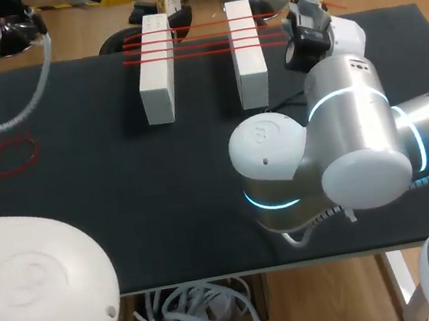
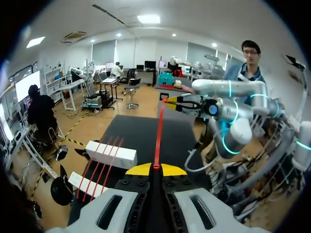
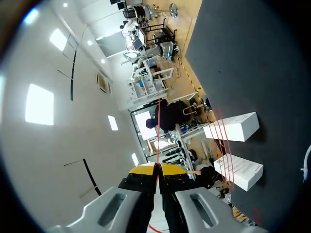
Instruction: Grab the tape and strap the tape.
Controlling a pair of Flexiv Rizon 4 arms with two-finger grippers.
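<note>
Both ends of the red tape [image 2: 159, 131] are pinched, by left pincer [image 2: 155, 169] and right pincer [image 3: 156, 169], slack (presumably to lay across the white blocks [image 1: 159, 88]).

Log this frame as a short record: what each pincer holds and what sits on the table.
left pincer: shut on red tape
right pincer: shut on the same tape's other end
tape state: bowed loosely between the two pincers
white blocks: two, side by side, red strands laid across both
loose red loop: on the black mat, apart from the blocks
</note>
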